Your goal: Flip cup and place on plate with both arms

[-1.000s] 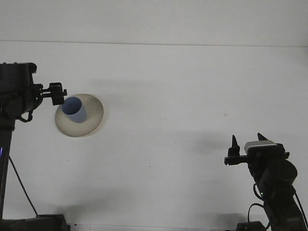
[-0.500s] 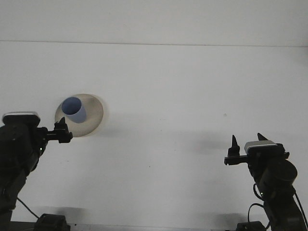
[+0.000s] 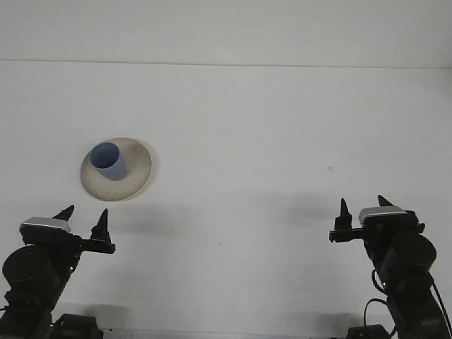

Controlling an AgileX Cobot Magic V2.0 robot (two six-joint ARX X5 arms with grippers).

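Note:
A blue cup (image 3: pixel 109 161) stands upright, mouth up, on the left half of a cream plate (image 3: pixel 134 173) at the left of the white table. My left gripper (image 3: pixel 84 217) sits low at the front left, well below the plate, open with nothing between its fingertips. My right gripper (image 3: pixel 364 207) rests at the front right, far from the cup, open and empty too.
The white table (image 3: pixel 254 141) stretches across the whole view, with its far edge near the top. Both arm bases and their cables sit at the bottom corners.
My left arm has drawn back from the cup's left side and dropped down to the front left. The cup stays on the plate. The right arm has not moved.

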